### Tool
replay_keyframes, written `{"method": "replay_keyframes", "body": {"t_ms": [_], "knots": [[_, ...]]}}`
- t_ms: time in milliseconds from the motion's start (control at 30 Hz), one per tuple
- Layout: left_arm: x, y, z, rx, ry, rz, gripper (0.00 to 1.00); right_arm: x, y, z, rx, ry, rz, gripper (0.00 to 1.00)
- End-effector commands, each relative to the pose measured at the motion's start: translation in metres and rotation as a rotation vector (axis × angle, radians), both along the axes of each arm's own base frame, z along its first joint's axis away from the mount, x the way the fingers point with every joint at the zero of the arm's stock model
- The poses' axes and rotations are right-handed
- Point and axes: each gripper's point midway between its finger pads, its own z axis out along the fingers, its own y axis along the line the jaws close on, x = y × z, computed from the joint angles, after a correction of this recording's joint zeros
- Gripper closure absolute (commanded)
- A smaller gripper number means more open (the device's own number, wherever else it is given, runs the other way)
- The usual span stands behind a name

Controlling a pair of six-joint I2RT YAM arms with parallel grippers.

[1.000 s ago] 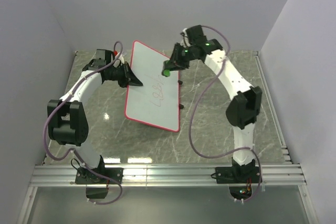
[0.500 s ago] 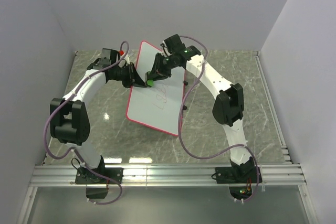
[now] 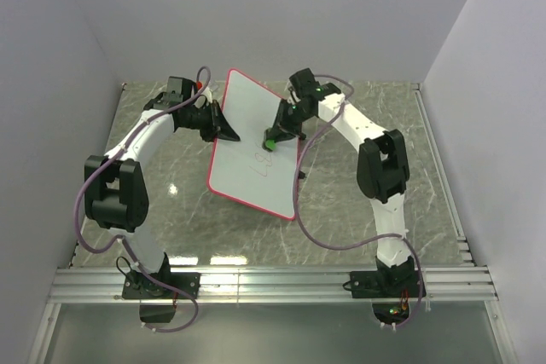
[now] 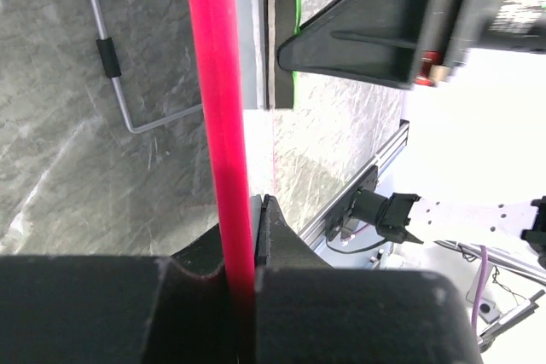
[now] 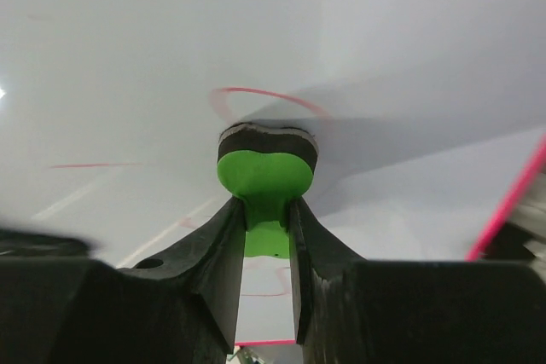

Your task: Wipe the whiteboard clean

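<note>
The whiteboard point(image 3: 247, 159), white with a red rim, is held tilted above the table. My left gripper point(image 3: 229, 133) is shut on its left rim point(image 4: 220, 100), seen edge-on in the left wrist view. My right gripper point(image 3: 275, 134) is shut on the green eraser point(image 3: 270, 142) and presses its dark pad against the board face point(image 5: 153, 57). The eraser point(image 5: 263, 172) sits between my fingers in the right wrist view, and it also shows in the left wrist view point(image 4: 286, 49). Faint red writing point(image 3: 263, 168) lies on the board just below the eraser.
The grey marbled table point(image 3: 367, 202) has white walls on three sides. A metal rail point(image 3: 273, 283) runs along the near edge by the arm bases. A wire stand point(image 4: 111, 66) is attached to the back of the board.
My right gripper swept the eraser left across the upper board, then back right and down to the middle. The board tilted and shifted a little right in my left gripper.
</note>
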Motion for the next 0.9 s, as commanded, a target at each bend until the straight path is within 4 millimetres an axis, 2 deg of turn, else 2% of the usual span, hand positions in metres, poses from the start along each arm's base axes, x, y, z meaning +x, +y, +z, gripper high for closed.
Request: {"method": "replay_keyframes", "body": {"t_ms": [0,133,267,300,367,400,467,500,533,567,600,633,667,700,867], "knots": [[-0.027,-0.014,-0.058,0.171,0.019,-0.141,1.00,-0.030,-0.033,-0.073,-0.205,0.099,-0.002,1.00],[-0.029,-0.014,-0.062,0.168,0.026,-0.142,1.00,-0.047,-0.039,-0.081,-0.201,0.114,0.000,1.00],[-0.030,-0.016,-0.063,0.165,0.028,-0.148,1.00,-0.043,-0.027,-0.064,-0.140,0.104,0.000,1.00],[-0.030,-0.016,-0.063,0.165,0.025,-0.151,1.00,-0.032,-0.019,-0.048,-0.108,0.075,-0.006,1.00],[-0.031,-0.017,-0.066,0.166,0.030,-0.155,1.00,-0.025,-0.007,-0.032,-0.072,0.056,-0.003,1.00],[-0.033,-0.018,-0.067,0.166,0.031,-0.159,0.99,-0.015,0.005,-0.011,-0.025,0.020,-0.007,1.00],[-0.036,-0.019,-0.070,0.167,0.037,-0.165,1.00,-0.004,0.018,0.002,0.021,0.002,-0.012,1.00],[-0.037,-0.019,-0.072,0.165,0.041,-0.167,1.00,0.006,0.028,0.024,0.066,-0.032,-0.020,1.00],[-0.038,-0.020,-0.071,0.165,0.036,-0.171,1.00,0.013,0.031,0.030,0.083,-0.041,-0.026,1.00],[-0.040,-0.022,-0.071,0.166,0.037,-0.177,1.00,0.017,0.034,0.024,0.079,-0.020,-0.029,1.00],[-0.040,-0.022,-0.071,0.169,0.036,-0.178,1.00,0.027,0.043,0.044,0.115,-0.056,-0.037,1.00],[-0.041,-0.023,-0.071,0.170,0.035,-0.181,1.00,0.031,0.046,0.046,0.126,-0.052,-0.039,1.00],[-0.042,-0.023,-0.070,0.167,0.033,-0.184,1.00,0.034,0.049,0.038,0.125,-0.026,-0.044,1.00],[-0.043,-0.024,-0.069,0.163,0.032,-0.188,1.00,0.038,0.055,0.047,0.153,-0.031,-0.051,1.00],[-0.048,-0.028,-0.065,0.145,0.021,-0.203,1.00,0.032,0.072,0.055,0.214,-0.024,-0.040,1.00]]}}
